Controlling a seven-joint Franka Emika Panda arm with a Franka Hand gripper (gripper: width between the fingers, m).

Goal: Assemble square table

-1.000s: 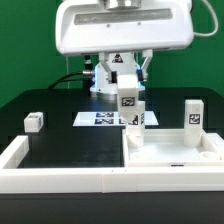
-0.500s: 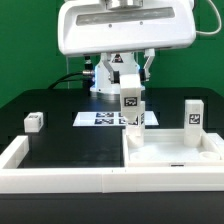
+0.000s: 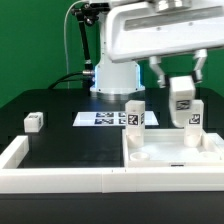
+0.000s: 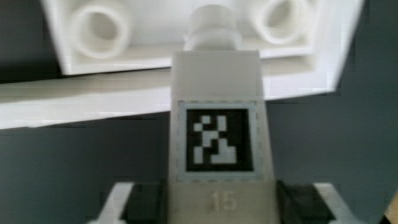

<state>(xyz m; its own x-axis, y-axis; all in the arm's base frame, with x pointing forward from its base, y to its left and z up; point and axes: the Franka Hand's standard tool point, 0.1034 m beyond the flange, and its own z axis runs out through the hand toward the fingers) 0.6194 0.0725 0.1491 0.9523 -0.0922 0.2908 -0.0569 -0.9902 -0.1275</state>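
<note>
Over the black bench (image 3: pixel 70 135), a tagged leg (image 3: pixel 181 103) is pinched in the gripper (image 3: pixel 181 88) above the square slab (image 3: pixel 165 152), where a standing leg (image 3: pixel 196 121) just beside the gripper could be knocked by a misaligned descent.

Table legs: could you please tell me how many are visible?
4. One leg lies at the exterior view's left; a second leg stands on the slab; the end effector holds a third leg; a fourth leg stands partly hidden beside it.
</note>
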